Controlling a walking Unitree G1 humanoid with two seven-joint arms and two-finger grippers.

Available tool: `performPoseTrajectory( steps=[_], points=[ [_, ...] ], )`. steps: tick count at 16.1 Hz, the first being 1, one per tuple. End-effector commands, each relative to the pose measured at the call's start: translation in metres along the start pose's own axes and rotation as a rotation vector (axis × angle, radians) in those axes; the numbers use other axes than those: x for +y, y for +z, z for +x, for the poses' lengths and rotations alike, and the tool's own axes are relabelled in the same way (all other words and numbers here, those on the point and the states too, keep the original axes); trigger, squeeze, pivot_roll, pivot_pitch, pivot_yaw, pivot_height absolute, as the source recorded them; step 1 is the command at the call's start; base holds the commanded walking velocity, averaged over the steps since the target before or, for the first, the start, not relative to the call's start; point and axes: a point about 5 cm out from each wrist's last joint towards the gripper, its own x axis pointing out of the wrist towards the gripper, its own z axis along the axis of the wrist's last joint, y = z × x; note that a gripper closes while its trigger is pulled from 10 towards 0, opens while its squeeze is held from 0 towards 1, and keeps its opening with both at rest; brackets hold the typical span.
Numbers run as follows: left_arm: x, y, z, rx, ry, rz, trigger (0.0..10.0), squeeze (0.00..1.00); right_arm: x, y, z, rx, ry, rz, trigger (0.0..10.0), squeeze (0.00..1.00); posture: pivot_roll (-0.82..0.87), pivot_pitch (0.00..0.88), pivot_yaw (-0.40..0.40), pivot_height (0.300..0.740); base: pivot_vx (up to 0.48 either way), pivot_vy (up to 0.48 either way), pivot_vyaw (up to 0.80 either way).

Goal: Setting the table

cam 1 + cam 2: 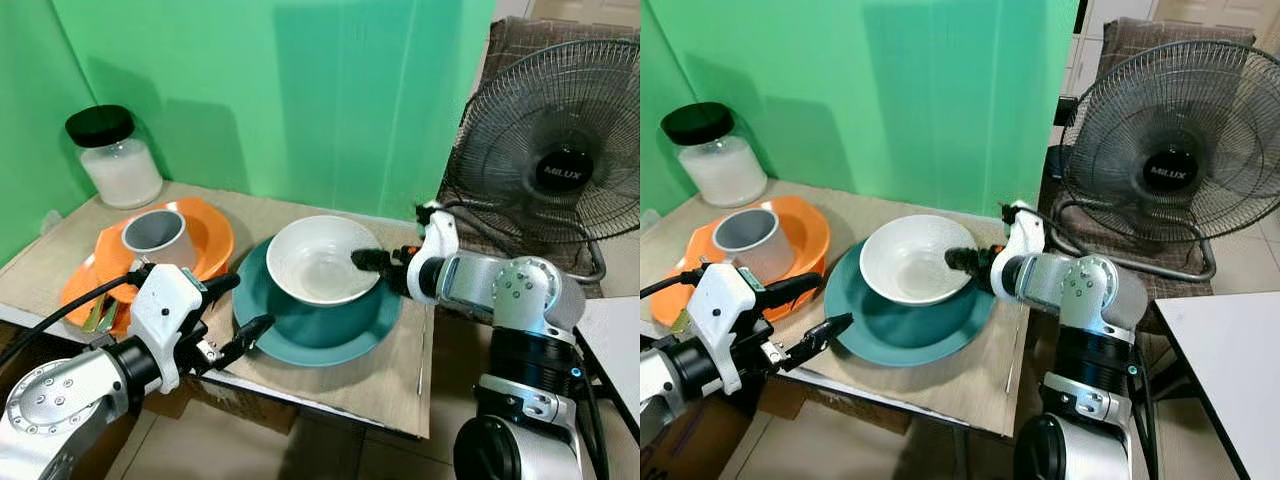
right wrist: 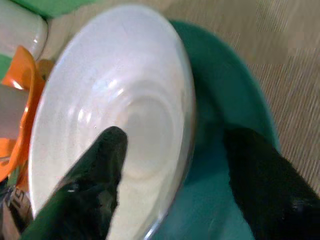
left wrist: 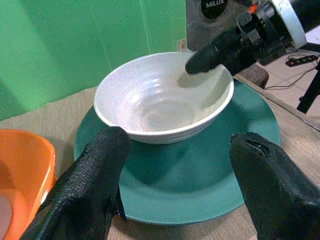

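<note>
Before you stands a table (image 1: 330, 385) covered by a beige cloth, backed by a green wall (image 1: 300, 90), with a black floor fan (image 1: 560, 170) off to the right. At the table's middle lies the teal plate (image 1: 355, 335), and the white bowl (image 1: 315, 262) sits on it, toward the plate's far side. Your right gripper (image 1: 372, 268) reaches in from the right at the bowl's rim: its fingers are parted and straddle the rim, one over the inside of the bowl, the other outside above the plate; you cannot tell whether either touches the bowl. Your left gripper (image 1: 238, 306) hovers at the near left edge of the teal plate, fingers spread wide and holding nothing, pointed toward the bowl. To the left, an orange plate (image 1: 205, 235) carries a grey cup (image 1: 157, 236) standing upright. Behind it, in the far left corner, a glass jar (image 1: 117, 160) with a black lid holds something white.
</note>
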Motion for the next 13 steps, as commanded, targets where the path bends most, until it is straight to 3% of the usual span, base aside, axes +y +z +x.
performPoseTrajectory(
  steps=[1,10,12,13],
  points=[
    [0.002,-0.002,-0.001,0.017,0.012,0.01,10.0,0.0,0.003,0.003,0.0,0.006,0.003,0.003,0.0,0.0,-0.03,0.012,0.007,0.74,0.0,0.0,0.0],
    [0.007,-0.008,-0.003,0.017,0.107,-0.012,10.0,0.0,-0.003,0.0,0.004,0.03,0.005,0.071,0.0,0.0,-0.02,0.002,-0.001,0.74,0.0,0.0,0.0],
    [0.009,-0.015,-0.002,0.045,0.146,-0.046,10.0,0.0,-0.005,-0.002,0.003,0.03,0.002,0.077,0.0,0.0,-0.02,0.0,0.011,0.74,0.0,0.0,0.0],
    [0.013,-0.025,-0.003,0.097,0.191,-0.102,10.0,0.0,-0.008,-0.003,0.002,0.023,0.0,0.09,0.0,0.0,-0.02,0.0,0.018,0.74,0.0,0.0,0.0]
  ],
)
